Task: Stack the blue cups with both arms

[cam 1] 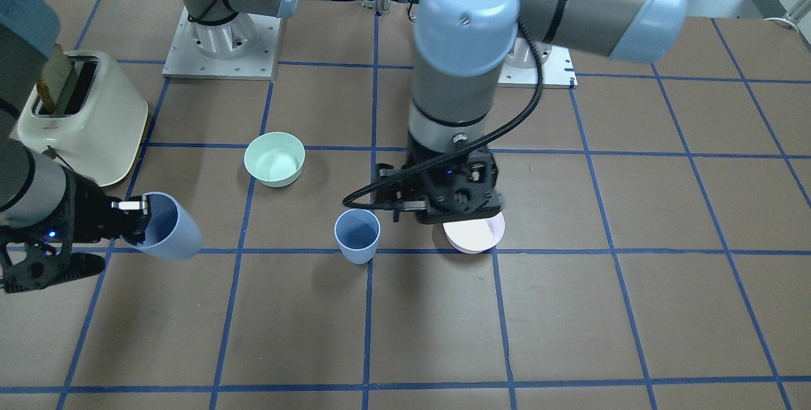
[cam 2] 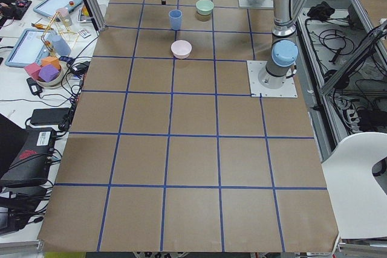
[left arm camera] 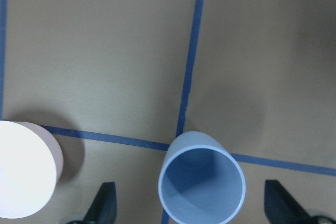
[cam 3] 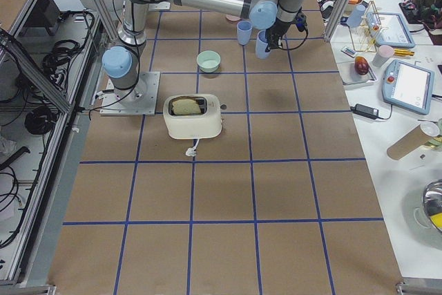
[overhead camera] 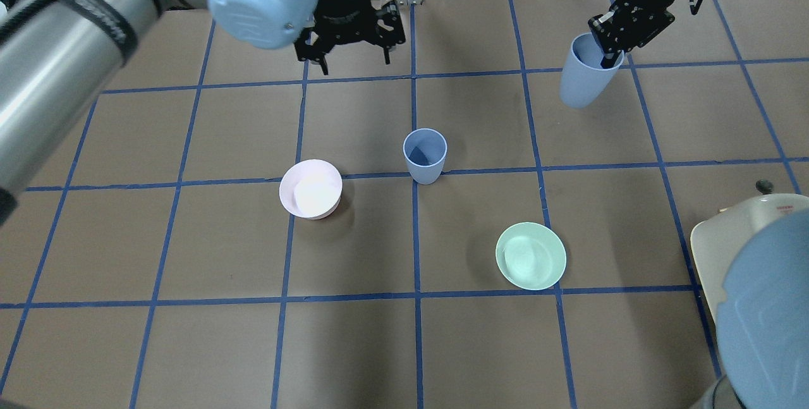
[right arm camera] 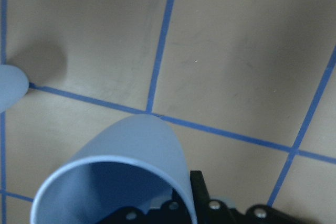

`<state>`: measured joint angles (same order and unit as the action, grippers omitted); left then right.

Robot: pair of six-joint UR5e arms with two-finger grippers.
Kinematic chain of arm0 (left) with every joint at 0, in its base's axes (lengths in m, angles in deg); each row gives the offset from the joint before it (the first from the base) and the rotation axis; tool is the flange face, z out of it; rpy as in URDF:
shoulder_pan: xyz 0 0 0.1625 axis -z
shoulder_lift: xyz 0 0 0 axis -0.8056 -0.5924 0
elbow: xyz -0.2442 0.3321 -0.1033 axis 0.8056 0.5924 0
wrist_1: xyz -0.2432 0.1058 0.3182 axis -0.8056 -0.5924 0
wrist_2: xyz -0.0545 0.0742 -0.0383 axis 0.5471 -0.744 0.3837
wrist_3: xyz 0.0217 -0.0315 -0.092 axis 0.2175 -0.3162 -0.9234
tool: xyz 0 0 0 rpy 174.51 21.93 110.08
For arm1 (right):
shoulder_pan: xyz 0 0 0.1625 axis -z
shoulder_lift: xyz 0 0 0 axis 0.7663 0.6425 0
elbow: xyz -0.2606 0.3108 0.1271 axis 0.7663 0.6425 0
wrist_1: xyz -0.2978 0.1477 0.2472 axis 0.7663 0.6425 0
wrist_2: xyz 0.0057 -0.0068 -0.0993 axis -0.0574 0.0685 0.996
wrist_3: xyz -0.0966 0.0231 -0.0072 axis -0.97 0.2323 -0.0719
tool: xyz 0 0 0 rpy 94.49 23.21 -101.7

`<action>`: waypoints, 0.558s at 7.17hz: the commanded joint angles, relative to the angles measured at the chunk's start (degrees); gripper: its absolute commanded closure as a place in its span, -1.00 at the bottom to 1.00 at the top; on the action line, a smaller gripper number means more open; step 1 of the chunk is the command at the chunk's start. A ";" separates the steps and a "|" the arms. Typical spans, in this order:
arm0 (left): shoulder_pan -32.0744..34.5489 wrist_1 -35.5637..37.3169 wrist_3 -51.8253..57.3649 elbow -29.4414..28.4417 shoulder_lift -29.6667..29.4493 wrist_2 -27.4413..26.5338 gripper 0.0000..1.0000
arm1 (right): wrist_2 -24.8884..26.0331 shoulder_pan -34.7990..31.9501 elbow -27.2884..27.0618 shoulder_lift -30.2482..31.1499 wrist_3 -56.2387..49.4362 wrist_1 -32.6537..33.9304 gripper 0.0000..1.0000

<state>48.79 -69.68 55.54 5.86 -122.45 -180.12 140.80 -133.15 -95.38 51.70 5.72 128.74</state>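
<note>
Overhead exterior view: one blue cup (overhead camera: 425, 156) stands upright, mouth up, near the middle of the table (overhead camera: 189, 333), on a crossing of the blue tape lines. The second blue cup (overhead camera: 583, 80) is at the far right, tilted and, as it seems, lifted off the surface. The right gripper (overhead camera: 608, 58) pinches its rim, with one finger inside and the other outside the wall. The left gripper (overhead camera: 355, 62) hangs above the far middle of the table with its fingers spread wide and nothing between them. In its wrist view the standing cup lies between the two fingertips, but lower.

I judge the cups to be light and stiff, made of thin smooth plastic, so they may slip or tip easily. The rim is a good place to hold, as the right gripper does. For the standing cup, a grip across the upper wall looks possible too.

The table is flat, covered in brown sheets with a grid of blue tape. A pink bowl (overhead camera: 311, 189) sits just left of the standing cup, a mint bowl (overhead camera: 531, 256) nearer and to the right, and a cream toaster (cam 1: 82, 118) with bread at the right edge. Around are metal frames and side desks with tablets and cables.
</note>
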 commanded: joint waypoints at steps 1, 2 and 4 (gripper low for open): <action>-7.95 -3.76 15.90 3.96 8.85 0.46 -1.00 | -0.14 -7.70 -1.25 3.40 11.93 -3.08 1.00; -8.07 -2.80 18.94 8.95 13.24 0.46 -0.88 | -0.05 -12.71 -1.78 3.41 14.77 -2.90 1.00; -8.33 10.53 18.46 23.43 19.58 -1.02 -1.00 | -0.14 -17.58 -2.31 2.88 22.24 -1.77 1.00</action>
<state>40.84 -65.23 73.76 20.87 -107.06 -180.21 140.68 -147.68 -97.23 54.76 23.63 126.17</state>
